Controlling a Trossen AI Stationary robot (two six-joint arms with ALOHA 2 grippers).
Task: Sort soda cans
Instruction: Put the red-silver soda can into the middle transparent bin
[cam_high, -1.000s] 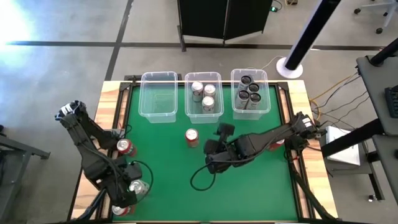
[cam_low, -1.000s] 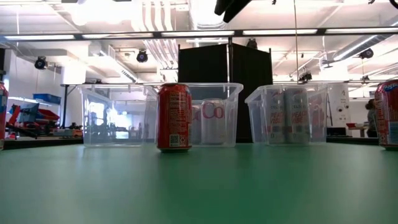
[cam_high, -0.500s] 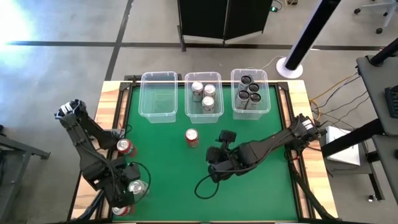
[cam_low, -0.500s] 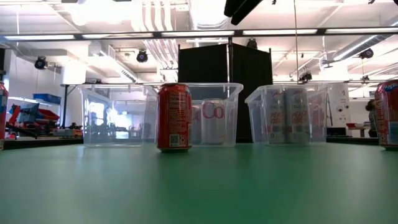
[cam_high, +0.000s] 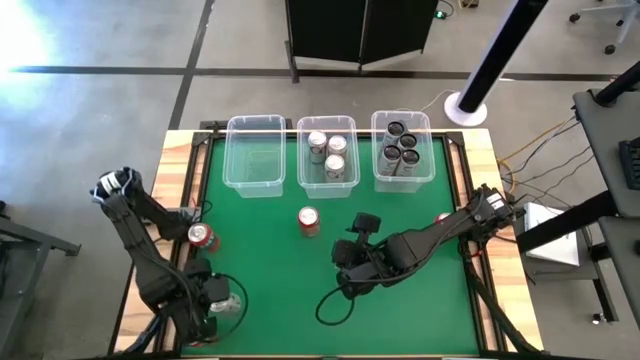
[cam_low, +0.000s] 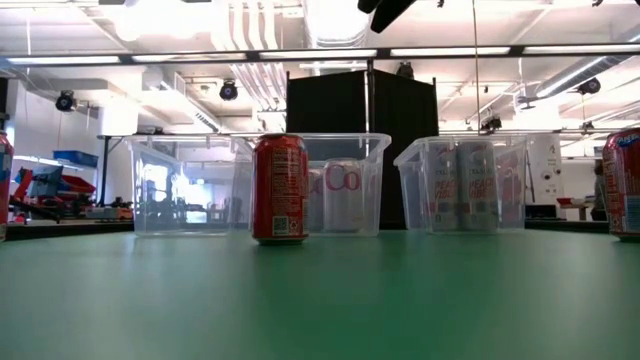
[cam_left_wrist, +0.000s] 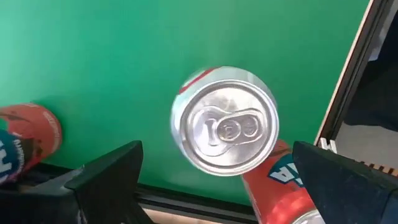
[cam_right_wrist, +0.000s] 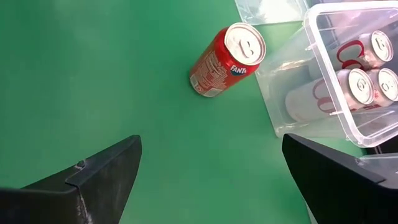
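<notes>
Left wrist view: your left gripper (cam_left_wrist: 217, 180) is hovering with fingers spread over a silver-topped can (cam_left_wrist: 225, 128), which is standing upright between them at the table's near left corner. High view: your right gripper (cam_high: 352, 262) is hanging mid-table, fingers parted, holding nothing; a red can (cam_high: 309, 221) is standing just beyond it, before the middle bin (cam_high: 327, 181).
</notes>
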